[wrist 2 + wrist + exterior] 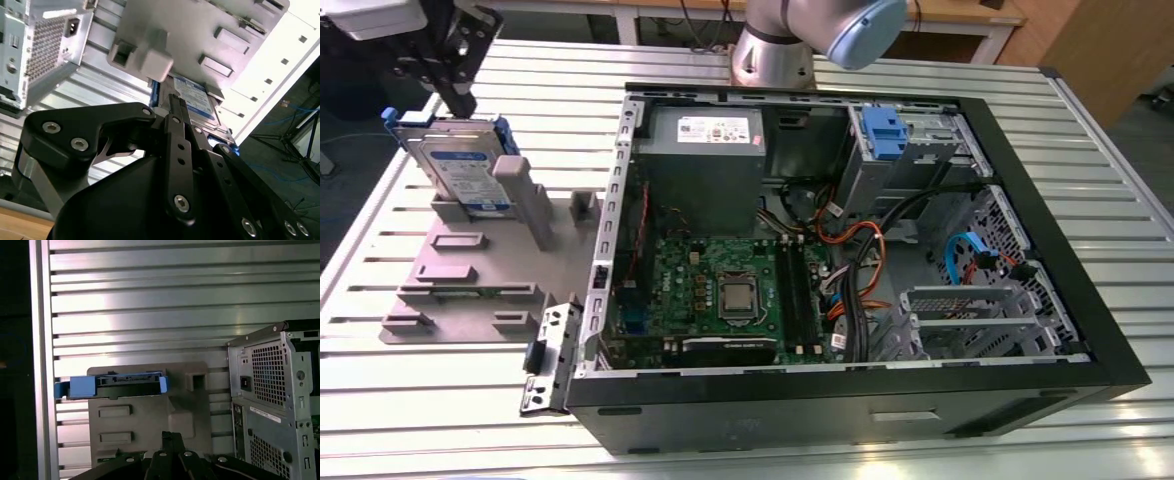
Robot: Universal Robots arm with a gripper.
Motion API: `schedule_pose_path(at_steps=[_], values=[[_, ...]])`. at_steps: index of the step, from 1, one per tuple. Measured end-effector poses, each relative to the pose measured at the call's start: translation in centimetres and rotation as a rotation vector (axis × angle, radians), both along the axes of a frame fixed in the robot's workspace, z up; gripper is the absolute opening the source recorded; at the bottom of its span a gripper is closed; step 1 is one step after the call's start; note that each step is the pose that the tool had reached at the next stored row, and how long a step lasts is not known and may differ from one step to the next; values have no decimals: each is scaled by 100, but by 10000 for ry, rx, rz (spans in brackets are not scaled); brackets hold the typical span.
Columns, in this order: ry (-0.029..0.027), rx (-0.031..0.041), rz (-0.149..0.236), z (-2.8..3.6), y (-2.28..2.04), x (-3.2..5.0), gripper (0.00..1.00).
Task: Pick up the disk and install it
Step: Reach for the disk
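Observation:
The disk is a silver drive with a white-and-blue label in a blue carrier. It stands on edge in a grey holder plate at the exterior view's left. My gripper hangs just above the disk's upper edge with its black fingers together and nothing between them. Whether they touch the disk is unclear. In the second wrist view the fingertips point at the disk's label. In the first wrist view the fingertips sit in front of the holder, and the disk's blue edge lies beyond them.
An open computer case fills the middle and the exterior view's right. It holds a grey power supply, a motherboard and a grey drive cage with a blue clip. The arm's base stands behind it on the slatted metal table.

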State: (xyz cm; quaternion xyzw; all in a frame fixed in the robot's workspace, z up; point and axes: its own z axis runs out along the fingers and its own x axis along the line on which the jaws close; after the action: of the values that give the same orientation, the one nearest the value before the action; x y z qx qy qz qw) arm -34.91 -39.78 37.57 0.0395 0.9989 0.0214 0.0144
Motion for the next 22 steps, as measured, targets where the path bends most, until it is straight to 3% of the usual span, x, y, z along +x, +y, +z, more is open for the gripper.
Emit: schedule_pose_path(at_steps=[7, 13, 19, 22], values=[[-3, 0, -27, -82, 98, -241, 11], [1, -2, -30, -142, 273, -318, 11], [1, -3, -31, -237, 298, -398, 11], [-1, -2, -31, -254, 317, -432, 11]])
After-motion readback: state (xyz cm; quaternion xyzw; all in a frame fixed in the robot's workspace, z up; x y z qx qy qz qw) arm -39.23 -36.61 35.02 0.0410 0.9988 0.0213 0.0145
